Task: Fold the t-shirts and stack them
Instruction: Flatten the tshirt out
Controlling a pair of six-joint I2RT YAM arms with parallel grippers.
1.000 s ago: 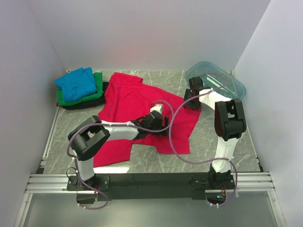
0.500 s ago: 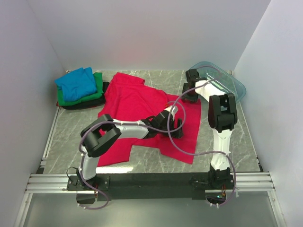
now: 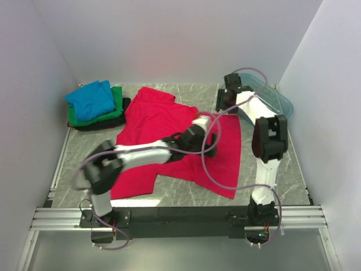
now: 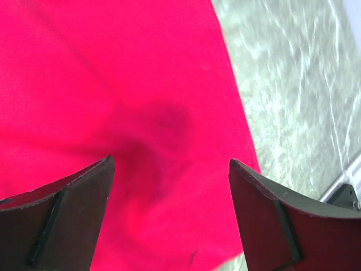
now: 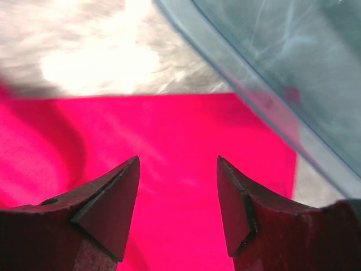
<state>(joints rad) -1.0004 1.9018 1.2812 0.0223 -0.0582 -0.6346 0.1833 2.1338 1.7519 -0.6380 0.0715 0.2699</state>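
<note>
The red-pink t-shirt [image 3: 158, 121] lies spread on the marble table [image 3: 265, 152]. My left gripper [image 3: 211, 143] reaches across it to its right part and hovers open just above the cloth [image 4: 113, 84], near the shirt's right edge, with nothing between its fingers [image 4: 67, 220]. My right gripper [image 3: 224, 107] stands open over the shirt's far right corner [image 5: 169, 130], right beside the tub's rim; its fingers [image 5: 113, 203] hold nothing. The blue t-shirt [image 3: 90, 99], the green one [image 3: 117, 97] and the black one [image 3: 90, 126] sit folded in a pile at the back left.
A clear teal plastic tub [image 3: 280, 103] stands at the back right, and its rim [image 5: 271, 101] overlaps the shirt's corner. White walls close in the table on three sides. Bare marble [image 4: 293, 84] shows to the right of the shirt.
My left arm has stretched further right across the red shirt. My right gripper has moved back toward the tub, and the shirt's right side now lies flatter and wider.
</note>
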